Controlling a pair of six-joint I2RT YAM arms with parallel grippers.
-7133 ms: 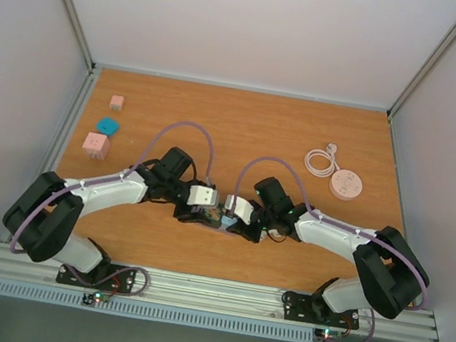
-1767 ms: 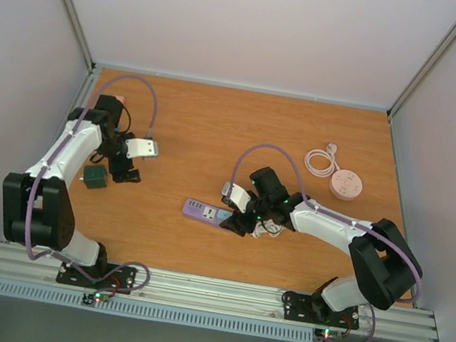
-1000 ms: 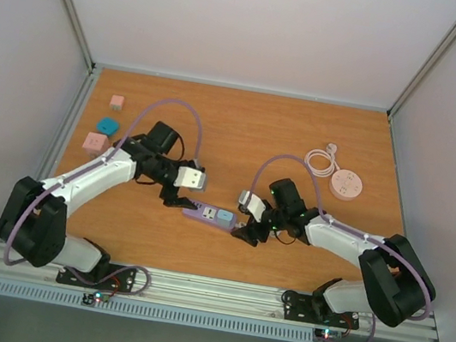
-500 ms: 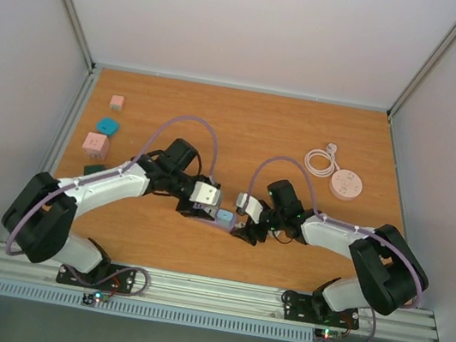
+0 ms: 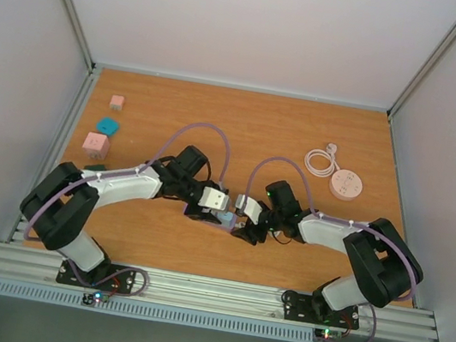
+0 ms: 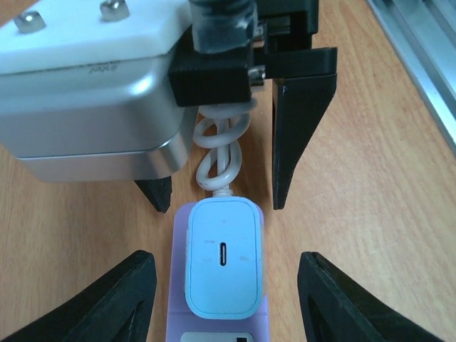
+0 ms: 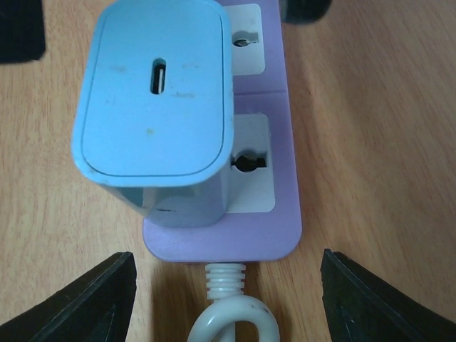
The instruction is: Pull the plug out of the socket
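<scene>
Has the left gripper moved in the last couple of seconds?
Yes. The left gripper has swung right, away from the pink cube, and now straddles the plug on the strip.

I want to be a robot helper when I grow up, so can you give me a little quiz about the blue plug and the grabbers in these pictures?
1. True or false: the blue plug is already out of the purple socket strip.
2. The left gripper is: A) shut on the plug, B) open, with a finger to each side of the strip, C) out of view.
3. Fill in: the cord leaving the strip is ____.
Key: 1 false; 2 B; 3 white.
</scene>
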